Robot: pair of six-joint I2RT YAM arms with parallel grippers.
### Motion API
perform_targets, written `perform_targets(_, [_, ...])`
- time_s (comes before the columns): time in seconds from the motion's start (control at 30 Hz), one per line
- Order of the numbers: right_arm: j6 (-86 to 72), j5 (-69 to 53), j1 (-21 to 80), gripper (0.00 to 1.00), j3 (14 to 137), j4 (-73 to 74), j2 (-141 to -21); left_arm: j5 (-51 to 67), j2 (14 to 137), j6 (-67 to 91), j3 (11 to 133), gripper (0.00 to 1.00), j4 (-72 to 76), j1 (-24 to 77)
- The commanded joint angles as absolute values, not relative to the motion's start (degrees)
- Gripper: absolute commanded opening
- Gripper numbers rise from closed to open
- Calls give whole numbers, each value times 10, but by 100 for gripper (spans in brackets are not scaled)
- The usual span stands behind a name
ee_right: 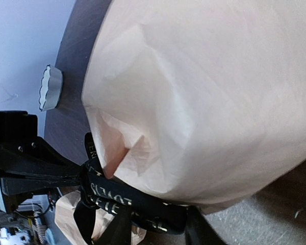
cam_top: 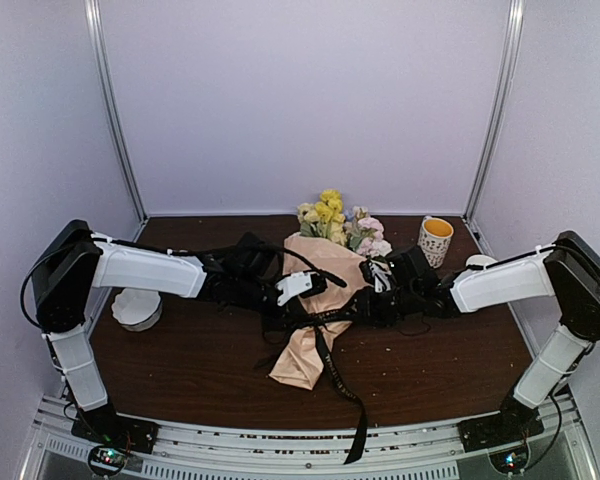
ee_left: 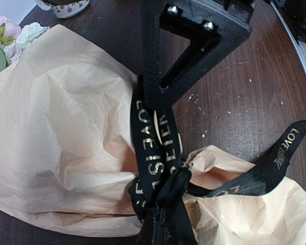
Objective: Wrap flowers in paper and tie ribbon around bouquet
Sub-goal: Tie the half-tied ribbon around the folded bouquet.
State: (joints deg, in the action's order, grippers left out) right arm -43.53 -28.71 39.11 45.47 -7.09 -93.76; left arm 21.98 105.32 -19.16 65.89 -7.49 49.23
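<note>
Surface: dark wood table [cam_top: 180, 370].
Centre: bouquet [cam_top: 315, 270], ribbon [ee_left: 150, 148] around it.
Left gripper [ee_left: 158, 232]: clamped on ribbon.
Right gripper [ee_right: 155, 232]: state unclear.

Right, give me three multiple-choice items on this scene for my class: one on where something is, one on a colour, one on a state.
1. Where does the mug stand on the table?
A. near left corner
B. far right, to the right of the flowers
C. dead centre

2. What colour is the ribbon?
A. red
B. white
C. black

3. How is the bouquet placed?
A. lying on the table with the ribbon round it
B. standing upright in the mug
C. hanging in mid-air

Answers:
1 B: the top view shows it by the far right corner.
2 C: it is black with pale lettering.
3 A: the cone lies flat, with its blossoms toward the back wall.
</note>
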Motion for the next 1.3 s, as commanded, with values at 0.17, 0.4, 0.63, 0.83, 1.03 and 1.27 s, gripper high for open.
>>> perform_targets(0.17, [-445, -292, 389, 1, 464, -96, -944, 240, 1054, -192, 695, 11, -115, 492])
perform_targets(0.4, [-426, -284, 389, 0, 470, -66, -941, 181, 970, -144, 678, 98, -161, 491])
perform_targets(0.63, [-414, -282, 389, 0, 479, -52, -943, 43, 913, -199, 617, 80, -286, 486])
perform_targets(0.83, [-409, -285, 390, 0, 486, -47, -945, -14, 955, -227, 596, 89, -264, 485])
perform_targets(1.03, [-401, -280, 392, 0, 492, -35, -938, -87, 992, -187, 576, 85, -96, 483])
perform_targets(1.27, [-390, -274, 392, 0, 494, -17, -930, -41, 1025, -178, 560, 73, -25, 483])
